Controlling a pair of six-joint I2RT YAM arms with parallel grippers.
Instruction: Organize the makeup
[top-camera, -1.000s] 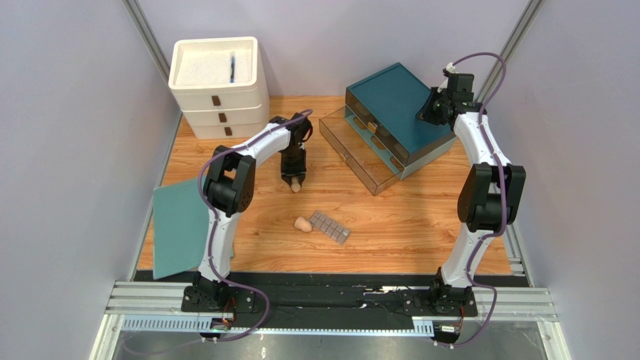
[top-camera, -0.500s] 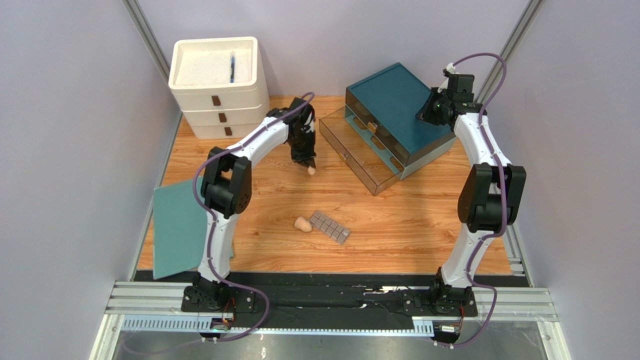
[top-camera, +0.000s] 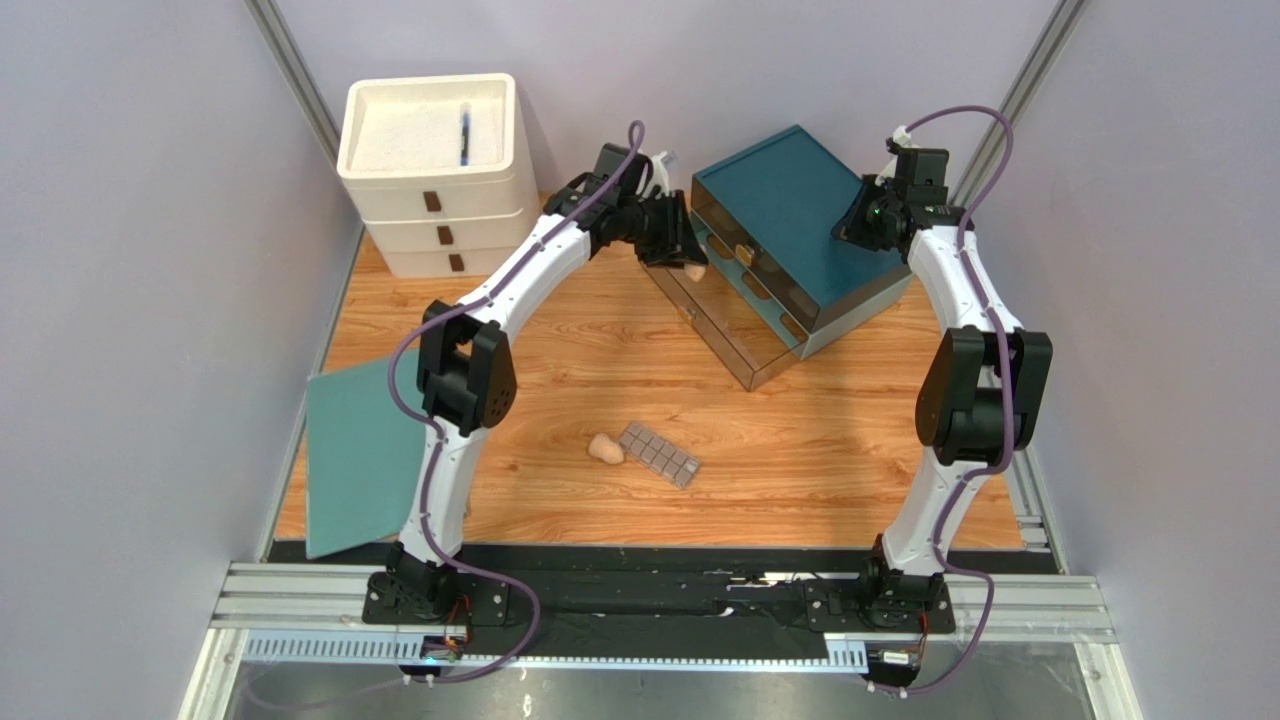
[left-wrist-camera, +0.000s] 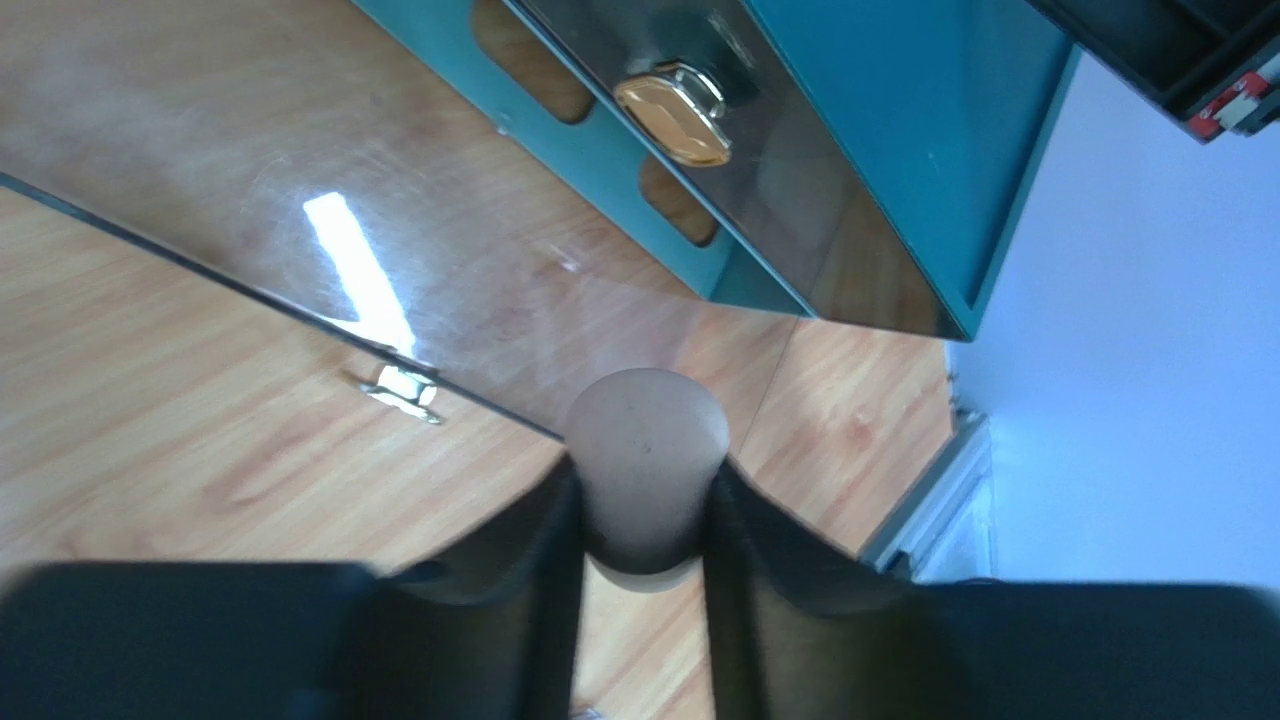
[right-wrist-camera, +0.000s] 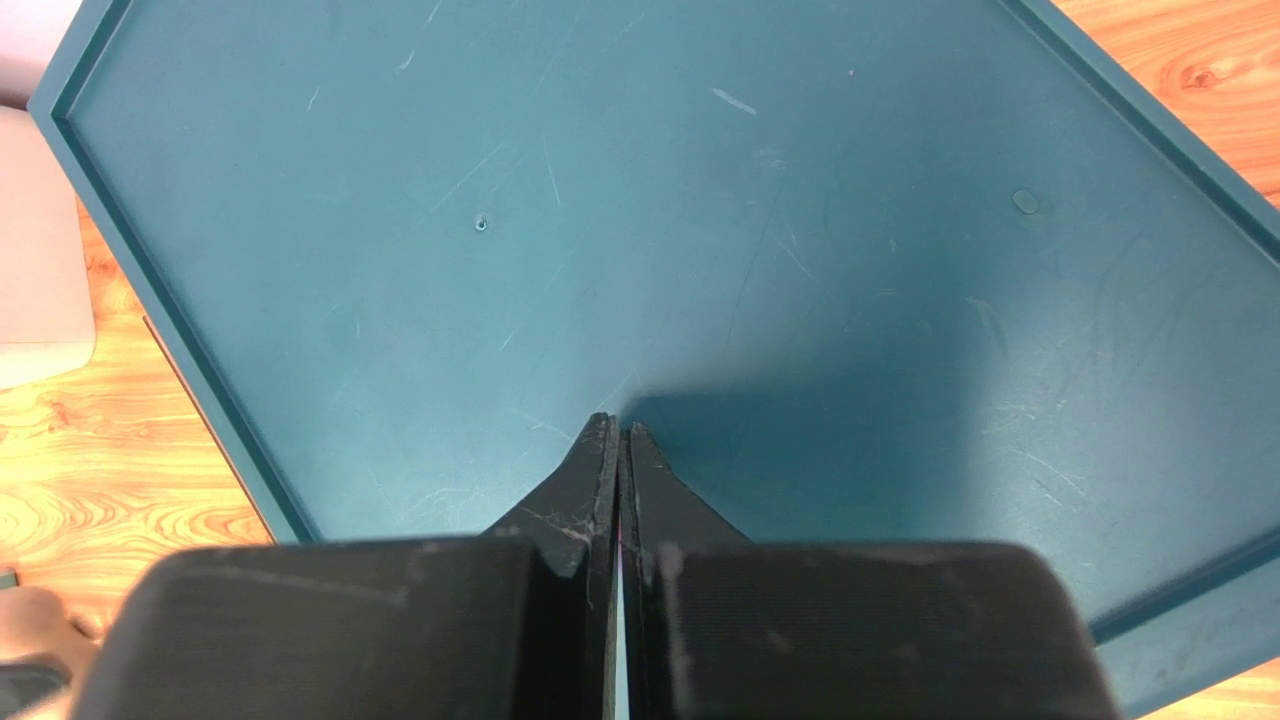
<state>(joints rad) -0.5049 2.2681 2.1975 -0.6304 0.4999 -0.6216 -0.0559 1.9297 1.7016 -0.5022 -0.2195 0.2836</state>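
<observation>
My left gripper (top-camera: 679, 258) is shut on a beige egg-shaped sponge (left-wrist-camera: 646, 458) and holds it above the open clear drawer (top-camera: 706, 308) of the teal drawer unit (top-camera: 793, 210). In the left wrist view the sponge sits pinched between both fingers (left-wrist-camera: 519, 585). A second beige sponge (top-camera: 604, 447) lies on the wooden table beside the grey-brown gridded palette (top-camera: 661, 453). My right gripper (right-wrist-camera: 621, 435) is shut and empty, its tips over the teal unit's top (right-wrist-camera: 676, 225). The tube, dropper bottle and clear bottle are out of view.
A white stacked drawer unit (top-camera: 436, 173) stands at the back left with a dark thin item on its top. A flat teal sheet (top-camera: 358, 450) lies at the table's left edge. Brass drawer handles (left-wrist-camera: 672, 113) show close under my left wrist.
My left gripper lifted the sponge from the table's middle and carried it back and to the right, over the open clear drawer. The right arm has not moved.
</observation>
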